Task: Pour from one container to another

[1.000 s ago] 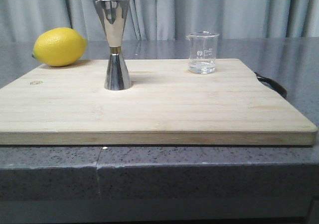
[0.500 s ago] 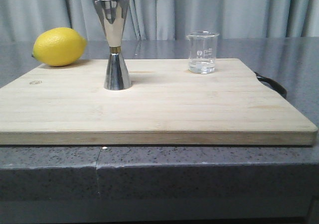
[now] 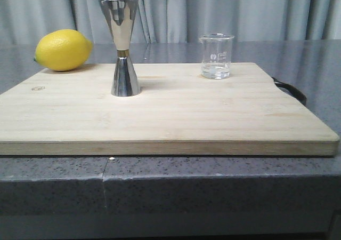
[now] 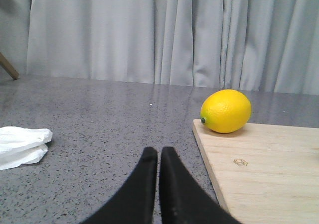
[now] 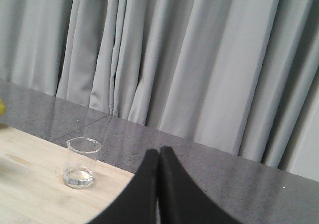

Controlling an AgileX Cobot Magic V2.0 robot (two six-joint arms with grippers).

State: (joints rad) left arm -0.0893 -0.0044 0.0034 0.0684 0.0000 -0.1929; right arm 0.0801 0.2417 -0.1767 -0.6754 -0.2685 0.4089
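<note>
Grey speckled stone forms the counter point(image 3: 213, 170), its front edge nearest the front camera, with a seam running down the face. On it lies a pale wooden cutting board point(image 3: 176, 117) that takes up most of the width; a dark strap or loop point(image 3: 290, 89) pokes out at its right side. A small hexagonal mark is burned or stamped near the board's left corner point(image 4: 240, 162), too small to read as any brand.

On the board, left of centre, the steel jigger point(image 3: 123, 48) stands upright, hourglass-shaped with a thin gold band at its waist. Farther back and to the right, well apart from it, the glass beaker point(image 3: 216, 56) stands upright near the board's rear edge with a little clear liquid in the bottom. White printed markings show on its wall, a graduated scale and some small symbols, but they cannot be read. A yellow lemon point(image 3: 63, 49) rests at the board's far left corner.

Neither arm shows in the front view. In the left wrist view the left gripper point(image 4: 158, 157) hovers over bare counter just beside the board's left edge, its black fingers pressed together with nothing between them; a crumpled white cloth point(image 4: 22, 144) lies on the counter on the other side. The right gripper point(image 5: 159, 154) is likewise closed and empty, near the beaker point(image 5: 80, 163) but not touching it.

Grey pleated curtains point(image 3: 240, 10) hang behind everything.
</note>
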